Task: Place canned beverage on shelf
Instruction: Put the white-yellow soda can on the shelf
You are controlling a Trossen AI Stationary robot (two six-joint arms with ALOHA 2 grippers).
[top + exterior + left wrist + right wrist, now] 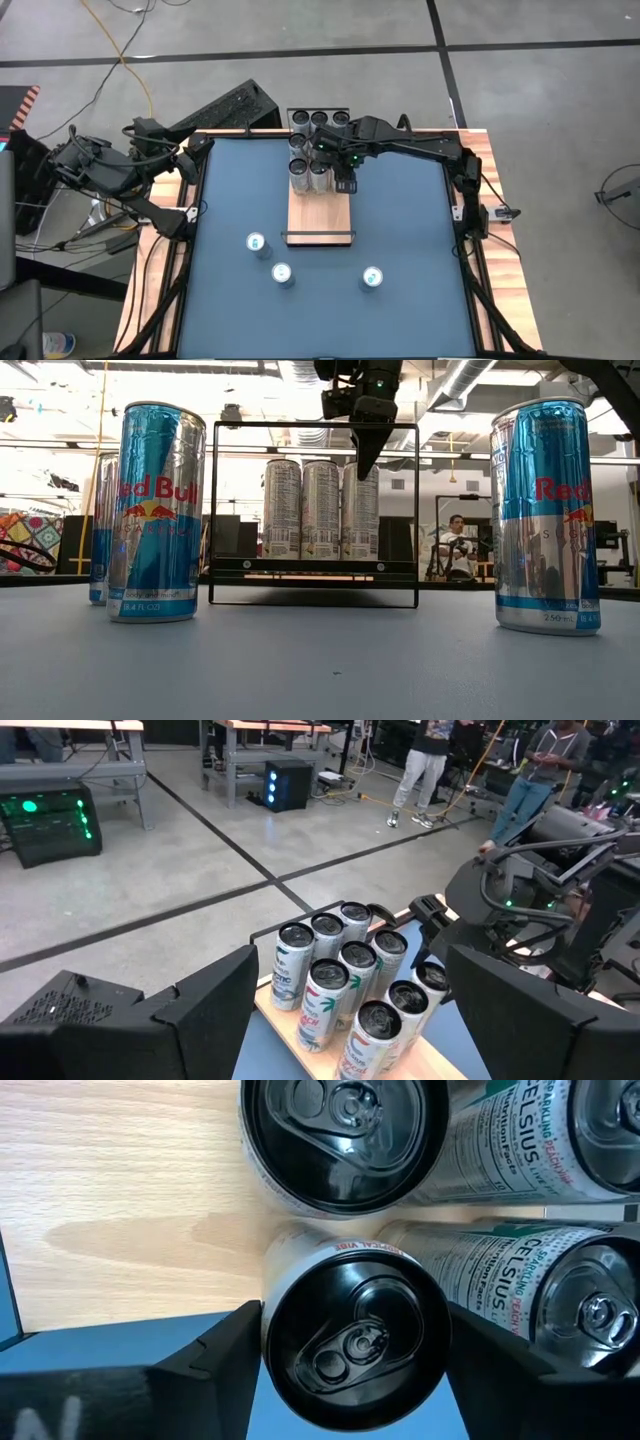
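The right gripper (346,178) hangs over the shelf (320,212), its fingers spread wide around one can (355,1342) standing there with other cans, at twelve o'clock on the table (400,230). The left gripper (196,150) waits open at ten o'clock. Three blue cans (283,274) stand at six o'clock.

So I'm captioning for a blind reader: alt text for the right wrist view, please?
The right pincer straddles an upright black-topped can at the edge of the light-wood shelf, its jaws open on either side. More Celsius cans stand packed beside it.
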